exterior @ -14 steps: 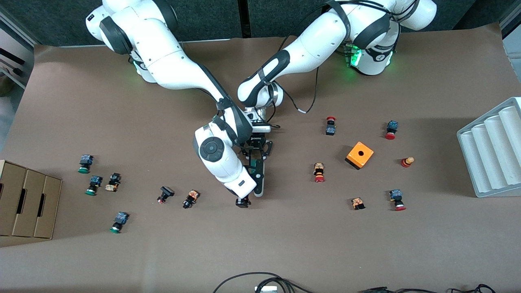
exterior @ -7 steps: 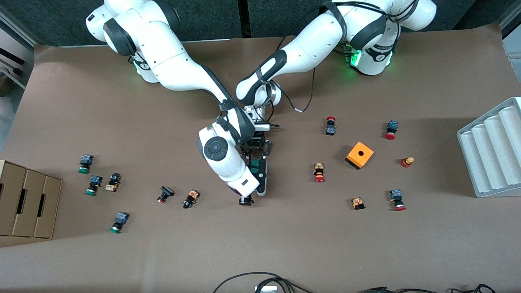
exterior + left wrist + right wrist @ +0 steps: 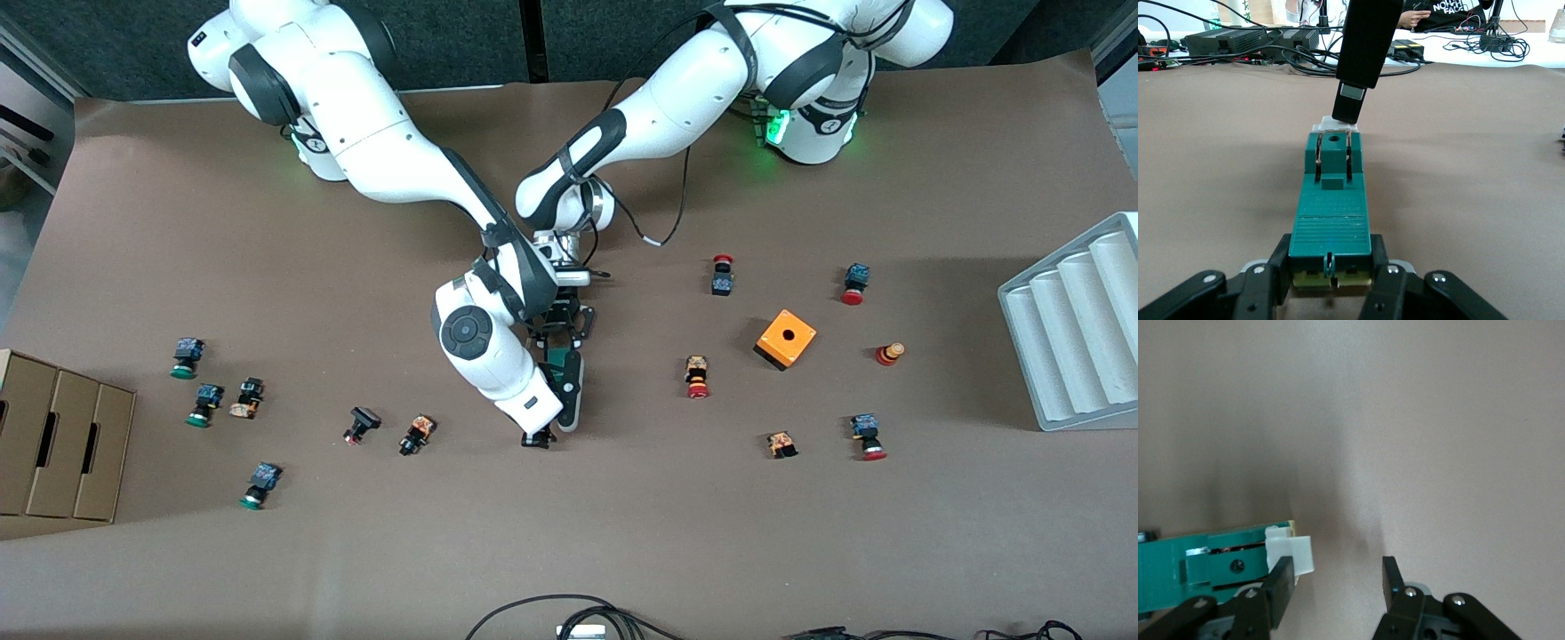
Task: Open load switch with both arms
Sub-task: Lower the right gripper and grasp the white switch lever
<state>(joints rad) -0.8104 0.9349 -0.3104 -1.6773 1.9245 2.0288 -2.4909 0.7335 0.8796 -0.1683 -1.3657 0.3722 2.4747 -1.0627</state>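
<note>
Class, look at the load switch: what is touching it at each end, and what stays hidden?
The left gripper clamps the load switch at one end; the right gripper straddles its white tab. Its underside is hidden.

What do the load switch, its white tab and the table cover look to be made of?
Load switch: moulded plastic, likely, dark green, matte, with fine ribs and sharp edges. White tab: plain white plastic, probably, smooth and dull. Table cover: brown paper or thin sheet, apparently; it shows faint creases.

The front view looks down from high across the table (image 3: 267, 222), while both wrist views sit low and close, sharing the load switch (image 3: 1330, 213) between the two grippers' fingers.
</note>
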